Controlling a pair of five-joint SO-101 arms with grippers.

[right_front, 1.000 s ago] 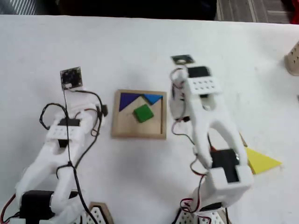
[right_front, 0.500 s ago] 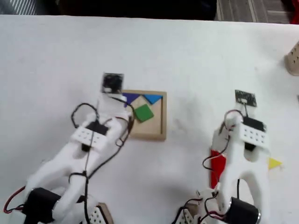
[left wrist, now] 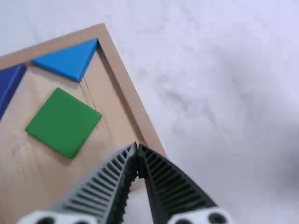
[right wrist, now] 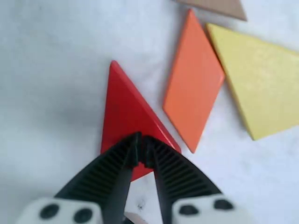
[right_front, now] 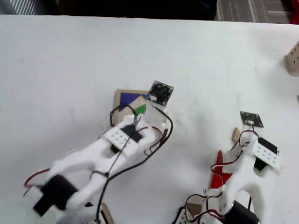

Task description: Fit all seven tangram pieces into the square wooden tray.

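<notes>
The square wooden tray [right_front: 122,94] lies mid-table; in the left wrist view its rim [left wrist: 125,91] frames a light blue triangle [left wrist: 70,58], a green square [left wrist: 63,122] and a dark blue piece [left wrist: 7,88]. My left gripper [left wrist: 138,150] is shut and empty, its tips over the tray's right rim. A red triangle [right wrist: 126,116] lies on the table at the near right [right_front: 219,170], with an orange parallelogram [right wrist: 194,79], a yellow triangle [right wrist: 261,79] and a tan piece [right wrist: 215,5] beside it. My right gripper [right wrist: 140,140] is shut, tips just over the red triangle.
The left arm [right_front: 117,140] lies diagonally across the tray's near half and hides it in the high view. A pale wooden object [right_front: 293,58] stands at the table's far right edge. White tabletop stretches behind the tray.
The left arm swung rightward across the tray to its right rim. The right arm drew back from beside the tray to the near right, over the loose pieces.
</notes>
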